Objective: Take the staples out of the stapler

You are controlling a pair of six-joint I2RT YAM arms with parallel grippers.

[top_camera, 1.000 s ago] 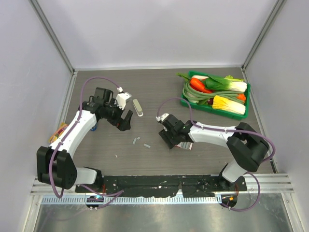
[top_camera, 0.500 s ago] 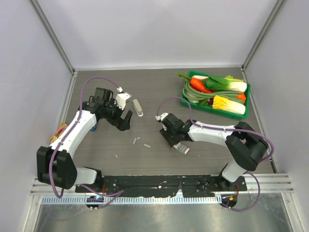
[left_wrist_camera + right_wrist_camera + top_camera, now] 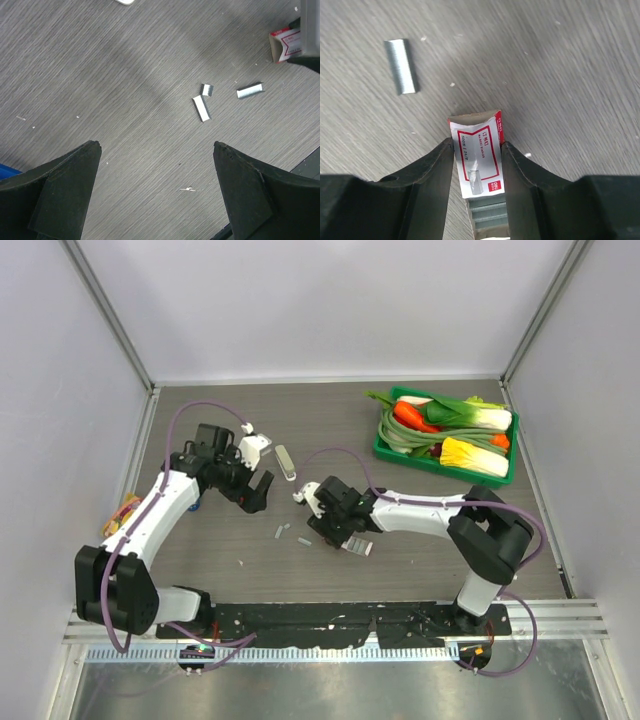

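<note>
Three short silver staples (image 3: 202, 108) lie loose on the table, also in the top view (image 3: 279, 532); one strip shows in the right wrist view (image 3: 401, 66). A blue object (image 3: 196, 504) is mostly hidden under my left arm; only a blue corner (image 3: 6, 172) shows in the left wrist view. My left gripper (image 3: 255, 490) hangs open and empty above the table (image 3: 156, 146), left of the staples. My right gripper (image 3: 338, 536) is shut (image 3: 476, 145) on a white-and-red staple box (image 3: 477, 155), whose open end holds more strips. The box (image 3: 357, 545) lies just right of the staples.
A green tray (image 3: 385, 445) of vegetables stands at the back right. A small pale elongated stapler (image 3: 286, 462) lies on the table behind the staples. An orange snack packet (image 3: 120, 515) sits at the left edge. The staple box also shows in the left wrist view (image 3: 285, 42).
My right gripper has moved left with the white-and-red box, closer to the loose staples. My left arm has barely moved.
</note>
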